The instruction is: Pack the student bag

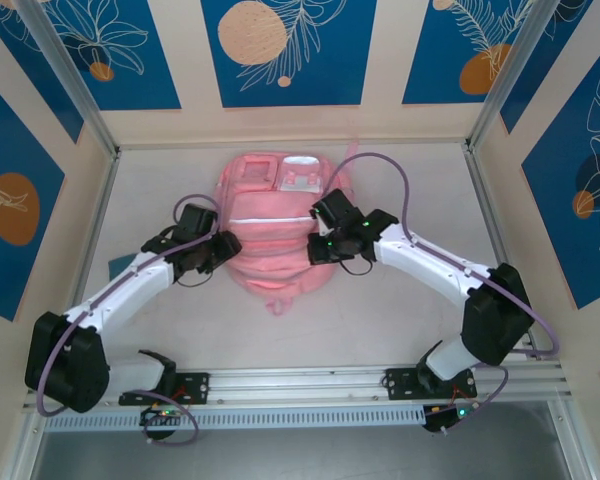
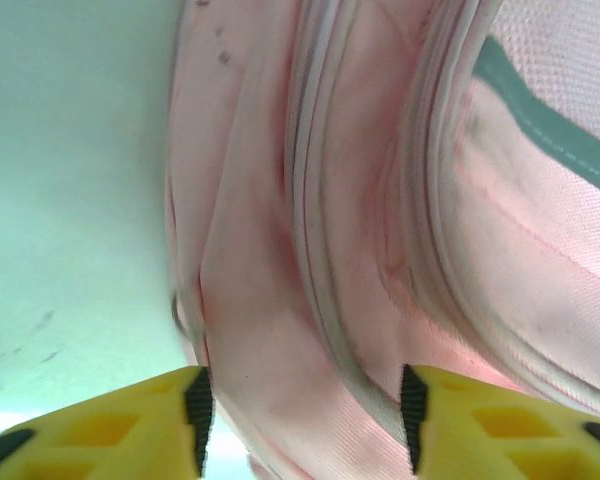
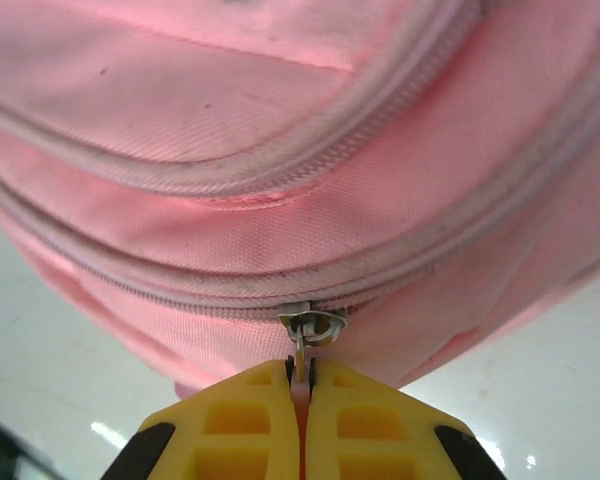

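- The student bag [image 1: 272, 200] lies flat on the white table [image 1: 400, 310], in the middle and towards the far wall, with its front pockets facing up.
- A pale strip [image 1: 270, 217] runs across its front, and a small pink loop [image 1: 277, 305] sticks out from its near edge.
- The left gripper [image 1: 223, 250] is at the bag's left edge, low over the table.
- Seen from the left wrist, its two yellow fingers [image 2: 110, 435] stand well apart, so that claw is open. A fold of pink fabric and a zip line sit in the gap between them. I cannot tell whether either finger touches the fabric.
- Bare tabletop shows to the left of the bag in that view.
- The right gripper [image 1: 318, 247] is over the right half of the bag's front, near the middle of the bag.
- From the right wrist, its yellow fingers [image 3: 240, 420] are pressed together, closed on the thin zipper pull [image 3: 301, 362].
- The pull hangs from a metal slider [image 3: 313, 325] on the lower of two zip lines that curve across the pink fabric.
- The slider is just above the fingertips, and the bag bulges out above it.
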